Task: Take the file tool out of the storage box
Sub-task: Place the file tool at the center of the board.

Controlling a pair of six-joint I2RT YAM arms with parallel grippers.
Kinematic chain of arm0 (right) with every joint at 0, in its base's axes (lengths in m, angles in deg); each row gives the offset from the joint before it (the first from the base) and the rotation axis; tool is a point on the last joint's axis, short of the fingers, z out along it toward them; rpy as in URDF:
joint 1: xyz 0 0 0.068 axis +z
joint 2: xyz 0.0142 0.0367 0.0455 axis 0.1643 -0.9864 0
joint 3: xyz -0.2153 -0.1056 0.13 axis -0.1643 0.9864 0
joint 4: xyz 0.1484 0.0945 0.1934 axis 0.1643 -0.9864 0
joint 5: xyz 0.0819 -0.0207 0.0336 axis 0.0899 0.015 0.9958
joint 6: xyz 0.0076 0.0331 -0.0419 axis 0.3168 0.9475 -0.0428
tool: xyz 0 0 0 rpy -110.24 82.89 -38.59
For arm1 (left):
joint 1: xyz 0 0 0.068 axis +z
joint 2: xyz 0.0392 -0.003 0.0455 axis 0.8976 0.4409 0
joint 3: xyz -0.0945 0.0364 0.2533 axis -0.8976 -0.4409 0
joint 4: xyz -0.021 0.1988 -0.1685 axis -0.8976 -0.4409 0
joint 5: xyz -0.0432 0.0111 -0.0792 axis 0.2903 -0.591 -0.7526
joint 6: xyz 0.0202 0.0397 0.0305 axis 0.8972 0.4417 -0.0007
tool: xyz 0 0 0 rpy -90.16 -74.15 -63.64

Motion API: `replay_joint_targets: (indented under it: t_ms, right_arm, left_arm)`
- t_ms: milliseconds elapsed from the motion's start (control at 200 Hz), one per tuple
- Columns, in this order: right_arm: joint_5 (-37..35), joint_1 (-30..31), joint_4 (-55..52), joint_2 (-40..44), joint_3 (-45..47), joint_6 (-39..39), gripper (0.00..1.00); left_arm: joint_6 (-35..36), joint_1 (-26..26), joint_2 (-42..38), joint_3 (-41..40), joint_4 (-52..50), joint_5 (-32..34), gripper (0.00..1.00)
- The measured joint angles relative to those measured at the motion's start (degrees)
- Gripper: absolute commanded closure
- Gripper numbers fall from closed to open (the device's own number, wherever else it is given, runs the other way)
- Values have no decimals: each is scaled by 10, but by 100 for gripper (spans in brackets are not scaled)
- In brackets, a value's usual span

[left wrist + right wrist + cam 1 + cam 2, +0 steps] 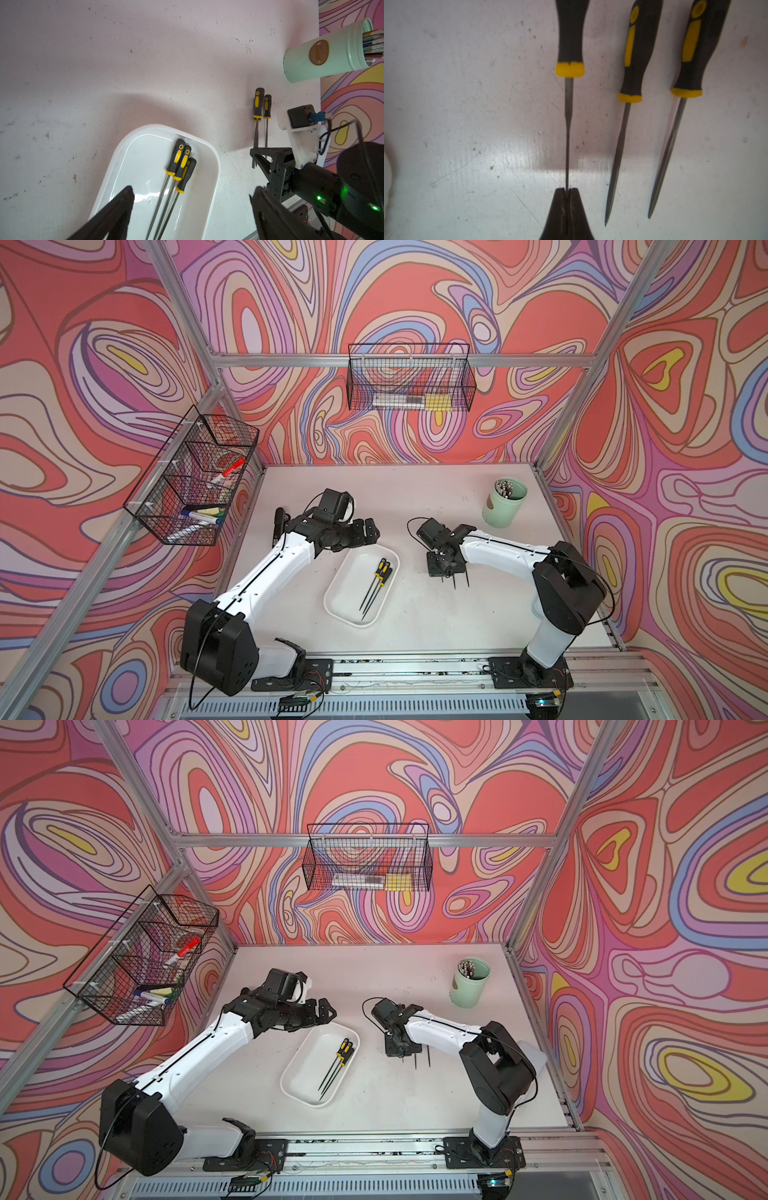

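The storage box (332, 597) (291, 1081) is a shallow white tray near the table's middle. Three black-and-yellow file tools (376, 583) (180, 162) lie in it side by side. My left gripper (372, 531) (193, 190) hangs open over the box's far end, touching nothing. To the right of the box, my right gripper (446, 572) (568, 190) is shut on the thin blade of another file tool (571, 37), low over the table. Two more files (633, 62) (693, 52) lie on the table right beside the held one.
A mint-green cup (504, 502) (324, 54) full of pens stands at the back right. One black wire basket (191, 477) hangs on the left frame and another wire basket (411, 377) on the back rail. The arm bases sit along the front rail.
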Motion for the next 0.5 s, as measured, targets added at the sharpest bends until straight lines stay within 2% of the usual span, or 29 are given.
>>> replay_joint_targets:
  t_ms: [496]
  right_arm:
    - [7, -5, 19, -32, 7, 2, 100]
  left_arm:
    - [0, -1, 19, -10, 0, -2, 7]
